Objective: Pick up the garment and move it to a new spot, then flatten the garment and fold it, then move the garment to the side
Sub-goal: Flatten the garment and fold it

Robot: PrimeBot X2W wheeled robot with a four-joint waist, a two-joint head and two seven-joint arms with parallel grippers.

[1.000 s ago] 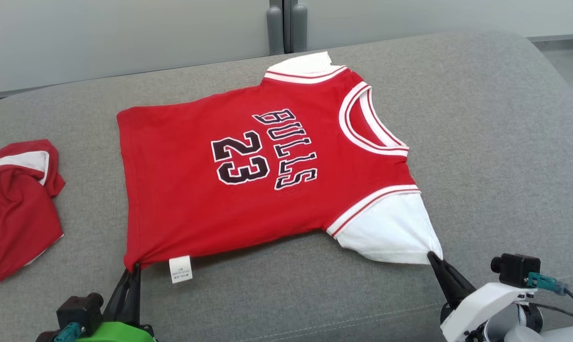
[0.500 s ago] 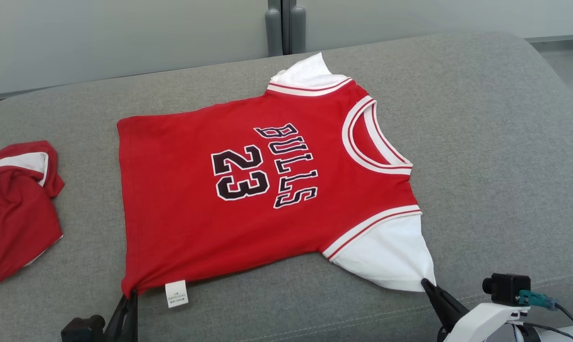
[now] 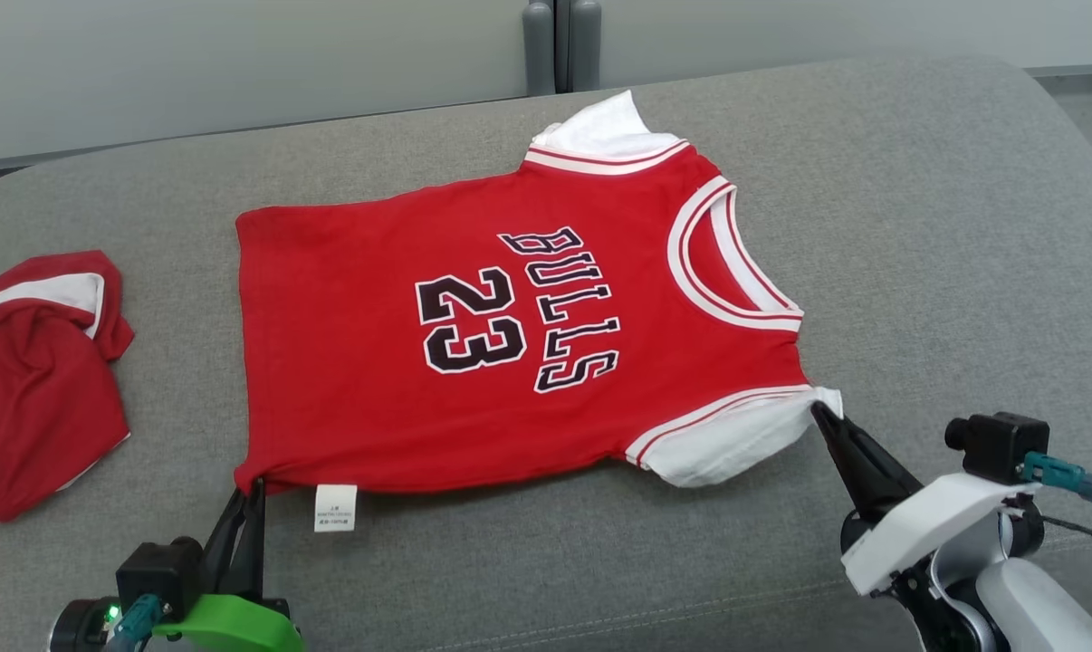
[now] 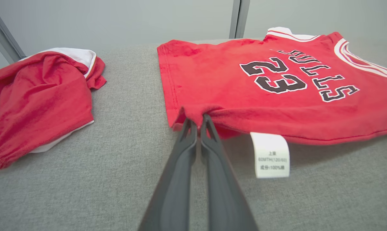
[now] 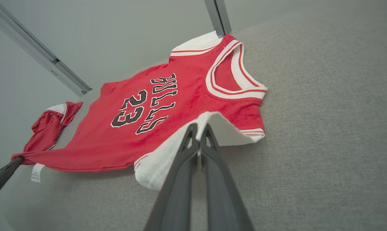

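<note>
The garment (image 3: 510, 335) is a red "BULLS 23" jersey with white sleeves, spread face up on the grey cushion (image 3: 917, 226). My left gripper (image 3: 252, 489) is shut on its near bottom hem corner, seen close in the left wrist view (image 4: 198, 120), beside a white care label (image 4: 270, 155). My right gripper (image 3: 822, 412) is shut on the near white sleeve (image 3: 727, 444), lifting its edge and drawing it toward the red body; the right wrist view shows this pinch (image 5: 200, 128) on the garment (image 5: 167, 106).
A second crumpled red and white garment (image 3: 39, 380) lies at the cushion's left, also in the left wrist view (image 4: 39, 99). A grey wall with a dark vertical post (image 3: 560, 45) runs behind. The cushion's front edge is out of view.
My right gripper has carried the white sleeve corner up and inward toward the red body, so the sleeve now lifts at that corner. The left gripper keeps its hold on the hem corner. The camera shifted slightly.
</note>
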